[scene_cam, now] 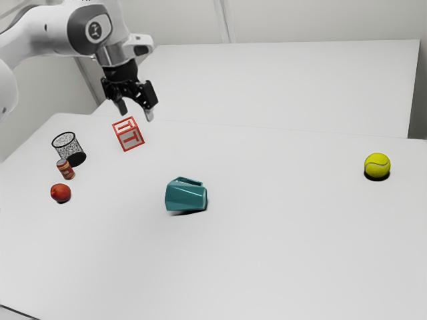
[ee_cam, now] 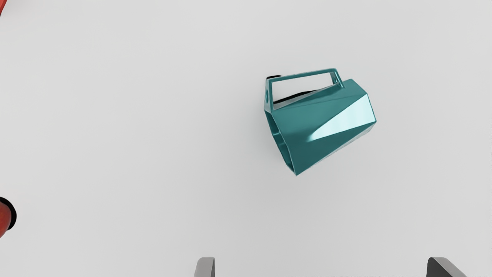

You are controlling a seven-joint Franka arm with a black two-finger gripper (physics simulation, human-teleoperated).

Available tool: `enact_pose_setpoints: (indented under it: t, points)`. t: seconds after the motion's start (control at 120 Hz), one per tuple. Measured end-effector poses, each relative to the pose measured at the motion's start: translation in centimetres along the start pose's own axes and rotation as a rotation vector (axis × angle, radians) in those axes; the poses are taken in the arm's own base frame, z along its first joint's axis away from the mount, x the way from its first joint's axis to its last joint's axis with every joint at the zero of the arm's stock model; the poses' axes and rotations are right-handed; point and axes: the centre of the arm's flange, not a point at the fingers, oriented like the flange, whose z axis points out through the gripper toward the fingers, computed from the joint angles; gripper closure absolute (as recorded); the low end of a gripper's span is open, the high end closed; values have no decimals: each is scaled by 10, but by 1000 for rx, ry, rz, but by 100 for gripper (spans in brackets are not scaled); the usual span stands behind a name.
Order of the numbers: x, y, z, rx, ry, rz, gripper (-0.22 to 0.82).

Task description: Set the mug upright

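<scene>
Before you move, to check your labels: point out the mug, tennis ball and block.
Mug (ee_cam: 307, 117), wrist view: on its outer side wall.
Tennis ball (scene_cam: 377, 165), exterior view: on its yellow front.
Block (scene_cam: 131, 139), exterior view: on its lettered face.

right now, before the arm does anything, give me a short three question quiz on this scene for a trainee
1. True or false: the mug lies on its side.
2. Which is nearest the exterior view's right edge? a) cube b) ball c) mesh cup
3. Fill in the blank: the fingers of the gripper stand ____ (open or shut).

Key: 1. true; 2. b; 3. open
</scene>
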Motion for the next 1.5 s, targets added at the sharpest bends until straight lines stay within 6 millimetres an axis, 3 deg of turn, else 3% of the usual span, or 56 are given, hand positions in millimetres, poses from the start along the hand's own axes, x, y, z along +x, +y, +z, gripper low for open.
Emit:
enact_pose_setpoints:
  t: [0.142, 0.342, 0.475, 0.558, 0.667, 0.808, 1.042, 1.133, 1.308, 1.408, 1.5]
  points:
    - [-4, -13, 2, -42, 28, -23, 0]
    - [-38, -75, 79, -350, -38, -224, 0]
    - [-58, -98, 125, -564, -38, -358, 0]
    - [-64, -94, 161, -674, -48, -405, 0]
    - [-57, -75, 189, -745, -46, -402, 0]
    - [-45, -60, 205, -776, -11, -379, 0]
    - [-36, -85, 240, -807, 55, -424, 0]
    - [-28, -87, 262, -824, 65, -429, 0]
    - [-21, -87, 278, -841, 106, -406, 0]
    - [-18, -82, 283, -850, 124, -387, 0]
    - [-11, -66, 287, -868, 135, -358, 0]
